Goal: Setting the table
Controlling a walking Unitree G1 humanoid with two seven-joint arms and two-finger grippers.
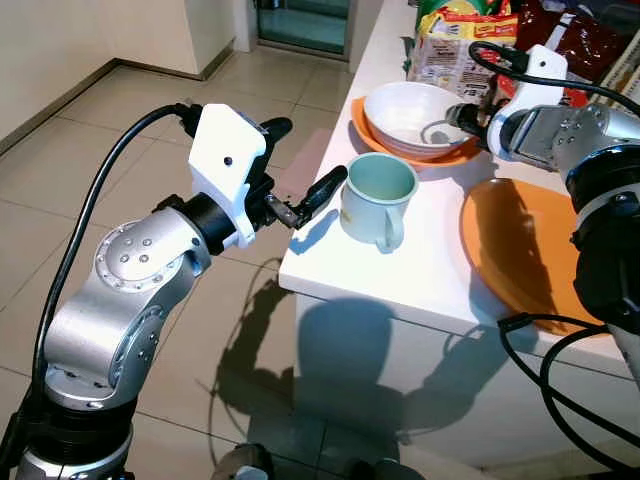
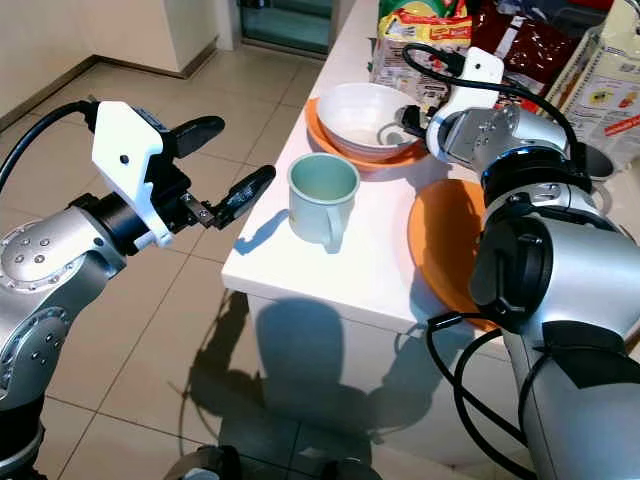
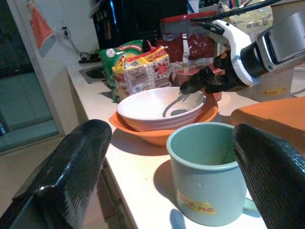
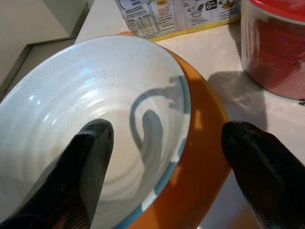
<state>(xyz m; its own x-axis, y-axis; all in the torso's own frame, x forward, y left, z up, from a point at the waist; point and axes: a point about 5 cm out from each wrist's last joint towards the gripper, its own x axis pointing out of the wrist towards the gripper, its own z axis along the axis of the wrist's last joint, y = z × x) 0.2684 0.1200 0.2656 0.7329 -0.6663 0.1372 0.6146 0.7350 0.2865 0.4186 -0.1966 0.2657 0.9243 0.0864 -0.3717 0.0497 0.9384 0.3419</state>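
Left eye view: a mug (image 1: 378, 198) stands on the white tabletop (image 1: 420, 270) close to its left edge, with an orange plate (image 1: 525, 250) to its right and a white bowl (image 1: 415, 117) nested in an orange bowl (image 1: 372, 132) farther back; food packets (image 1: 460, 45) sit at the far end. Main risk, in my judgement: the mug is so near the edge that a sideways nudge from a finger could tip it or push it off onto the floor (image 1: 100, 150); likewise a one-sided pull on the white bowl's rim could drag both bowls. Left claw (image 1: 300, 170) hovers just left of the mug, fingers wide apart, holding nothing and touching nothing. Right claw (image 4: 167, 138) is at the white bowl's right rim, fingers spread wide, one inside the bowl and one outside over the orange bowl; whether either touches cannot be told.
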